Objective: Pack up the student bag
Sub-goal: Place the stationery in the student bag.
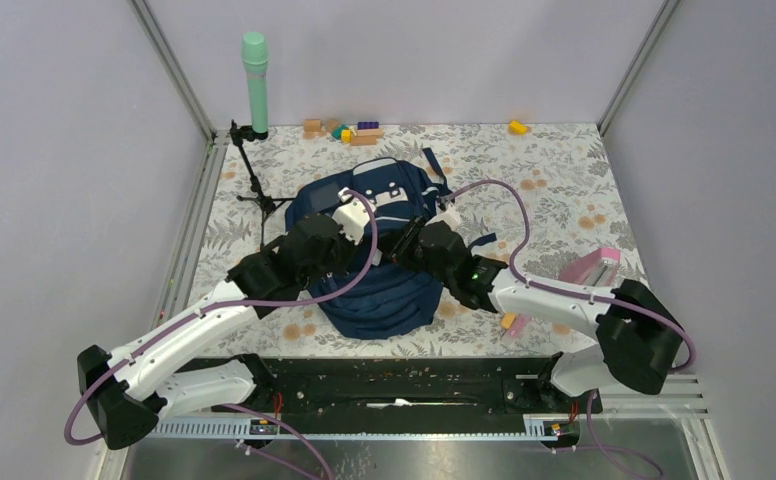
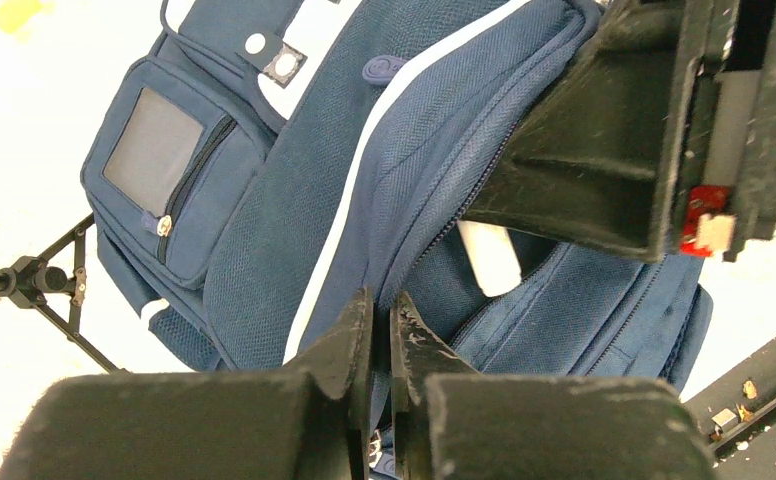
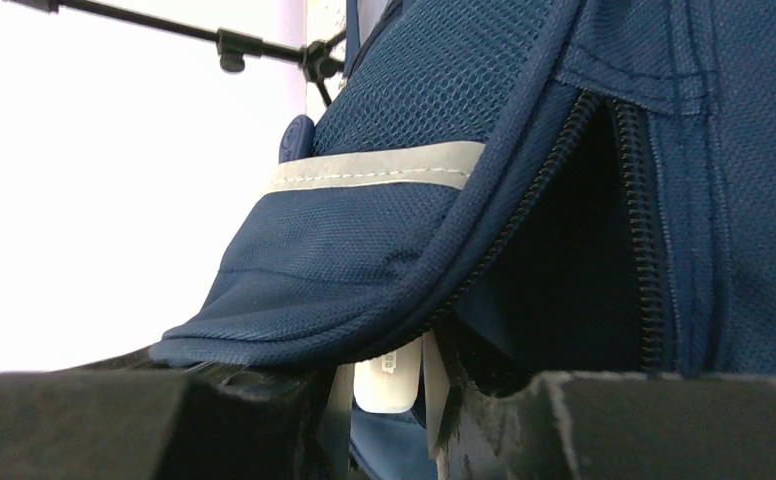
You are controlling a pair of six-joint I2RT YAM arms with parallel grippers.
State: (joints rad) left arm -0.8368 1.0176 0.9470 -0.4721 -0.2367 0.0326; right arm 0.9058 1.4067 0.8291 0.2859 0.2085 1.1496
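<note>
The student bag [image 1: 384,295], navy with pale stripes, lies in the middle of the table. My left gripper [image 2: 382,302] is shut on the fabric edge beside the bag's open zipper [image 2: 464,205] and holds the flap up. In the top view it sits over the bag's middle [image 1: 367,250]. My right gripper [image 3: 396,362] is shut on a small white object [image 3: 388,385] right at the mouth of the open compartment [image 3: 564,290]. The bag's flap [image 3: 344,270] drapes over its left finger. The left wrist view shows the right gripper [image 2: 624,140] and the white object [image 2: 491,258] poking into the opening.
A green cylinder [image 1: 255,85] stands on a black tripod [image 1: 256,190] at the back left. Coloured blocks [image 1: 349,130] and a yellow block [image 1: 517,127] lie along the back edge. A pink item [image 1: 592,268] and a small yellow piece [image 1: 510,321] lie right of the bag.
</note>
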